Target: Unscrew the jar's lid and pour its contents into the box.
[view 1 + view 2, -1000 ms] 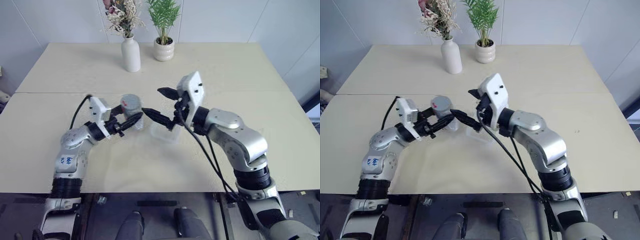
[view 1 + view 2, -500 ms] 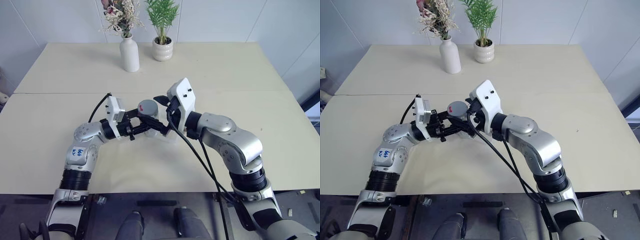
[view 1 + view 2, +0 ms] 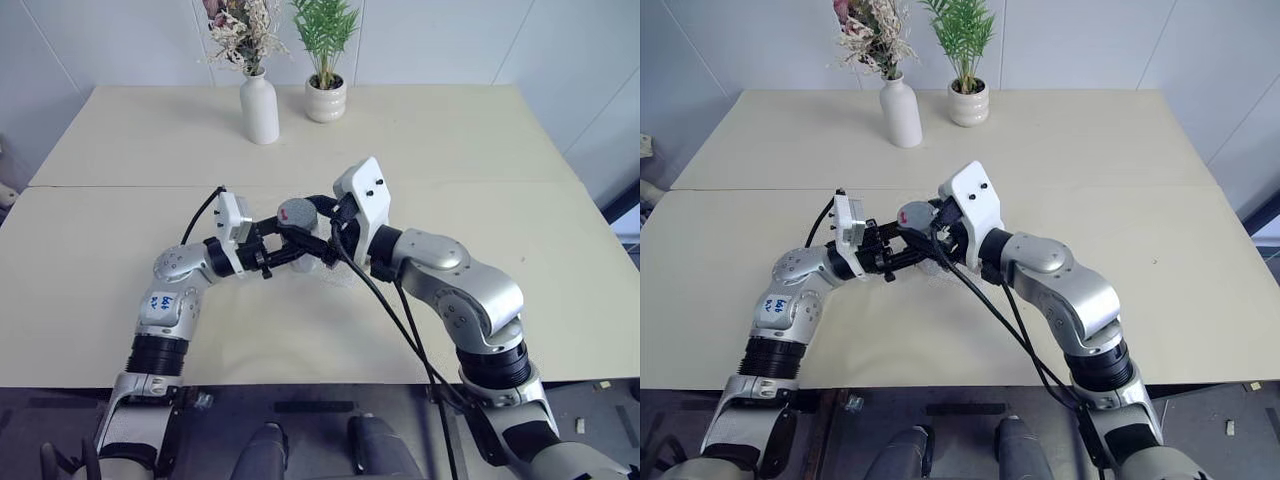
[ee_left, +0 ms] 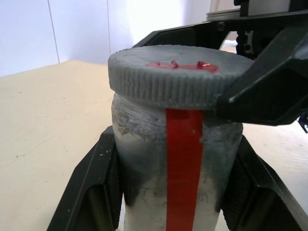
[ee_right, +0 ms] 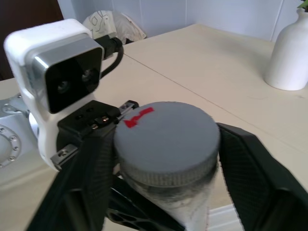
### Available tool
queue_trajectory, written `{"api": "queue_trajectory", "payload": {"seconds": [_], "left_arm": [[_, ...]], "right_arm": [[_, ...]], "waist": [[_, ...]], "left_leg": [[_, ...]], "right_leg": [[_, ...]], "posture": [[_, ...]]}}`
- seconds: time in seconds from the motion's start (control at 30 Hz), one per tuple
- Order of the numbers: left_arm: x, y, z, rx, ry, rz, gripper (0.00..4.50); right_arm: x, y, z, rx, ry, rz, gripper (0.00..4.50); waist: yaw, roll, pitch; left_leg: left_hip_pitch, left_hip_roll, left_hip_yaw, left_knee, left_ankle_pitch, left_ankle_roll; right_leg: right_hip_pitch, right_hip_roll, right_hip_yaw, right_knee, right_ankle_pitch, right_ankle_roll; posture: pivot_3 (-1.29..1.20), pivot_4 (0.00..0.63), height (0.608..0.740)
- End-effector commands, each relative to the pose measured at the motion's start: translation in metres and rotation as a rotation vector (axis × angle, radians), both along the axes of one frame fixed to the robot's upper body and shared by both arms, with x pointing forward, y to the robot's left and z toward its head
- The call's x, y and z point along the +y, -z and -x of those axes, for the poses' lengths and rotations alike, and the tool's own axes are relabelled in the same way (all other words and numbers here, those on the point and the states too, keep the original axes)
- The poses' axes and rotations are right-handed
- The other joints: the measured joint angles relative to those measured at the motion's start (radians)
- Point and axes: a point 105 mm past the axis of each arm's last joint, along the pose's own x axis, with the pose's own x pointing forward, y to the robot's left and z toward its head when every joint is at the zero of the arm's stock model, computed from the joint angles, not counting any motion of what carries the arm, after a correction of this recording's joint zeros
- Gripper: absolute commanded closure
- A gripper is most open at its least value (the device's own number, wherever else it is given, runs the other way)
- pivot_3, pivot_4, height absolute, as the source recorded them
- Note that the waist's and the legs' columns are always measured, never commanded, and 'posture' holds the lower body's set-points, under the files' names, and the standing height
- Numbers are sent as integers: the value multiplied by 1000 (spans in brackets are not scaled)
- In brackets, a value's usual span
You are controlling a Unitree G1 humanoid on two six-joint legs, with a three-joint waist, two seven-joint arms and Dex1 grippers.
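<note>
A: Starting from the robot's left, what is the left gripper doing?

B: Its black fingers are clamped on the body of the jar, one on each side, holding it upright above the desk, near the desk's middle.

A: How does the jar look?

B: Small and cylindrical, with cloudy, greyish walls and a red strip running straight up its side. I cannot make out the contents through the walls.

A: And on top of the jar?

B: The lid sits on it, a round grey cap with a ribbed edge and a small red mark on its flat face. It is as wide as the jar, slightly overhanging it.

A: To the right of the jar?

B: The right gripper reaches in from that side, and its fingers are closing around the rim of the lid, one on each side.

A: Where is the box?

B: Just below and to the right of the jar a clear box lies on the desk, mostly hidden by the right arm.

A: Anything behind the jar?

B: Well behind it, at the far edge of the desk, stand a white vase with dried flowers and, to its right, a white pot with a green plant.
</note>
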Motion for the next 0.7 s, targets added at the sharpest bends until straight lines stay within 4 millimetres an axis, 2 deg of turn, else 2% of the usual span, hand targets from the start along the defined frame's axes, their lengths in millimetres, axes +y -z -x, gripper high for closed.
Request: {"api": "queue_trajectory", "payload": {"seconds": [0.03, 0.2, 0.4, 0.57, 0.7], "left_arm": [[-4, -3, 2, -27, 23, -4, 2366], [-6, -3, 5, -26, 51, -14, 2366], [-15, 3, 16, -10, 194, -90, 2366], [-26, 7, 25, 8, 319, -148, 2366], [-32, 8, 29, 17, 371, -169, 2366]], "right_arm": [[-1, -16, 6, -57, -17, -42, 1896], [0, -23, 8, -75, -60, -53, 1896], [6, -38, 37, -140, -435, -1, 1896], [9, -43, 57, -135, -721, 62, 1896], [12, -46, 62, -119, -832, 89, 1896]], "waist": [[0, 0, 0], [0, 0, 0], [0, 0, 0], [-3, 0, 0], [-4, 0, 0]], "left_leg": [[0, 0, 0, 0, 0, 0], [0, 0, 0, 0, 0, 0], [0, -1, 1, 0, 0, 1], [0, -1, 2, 0, 0, 1], [0, 0, 1, 0, 0, 1]], "right_leg": [[0, 0, 0, 0, 0, 0], [0, 0, 0, 0, 0, 0], [1, 1, -1, 0, 0, 0], [1, 2, -2, -1, 0, 0], [1, 1, -2, -1, 0, 0]], "posture": [[0, 150, 740], [0, 150, 740], [0, 150, 740], [0, 150, 740], [0, 150, 740]]}}
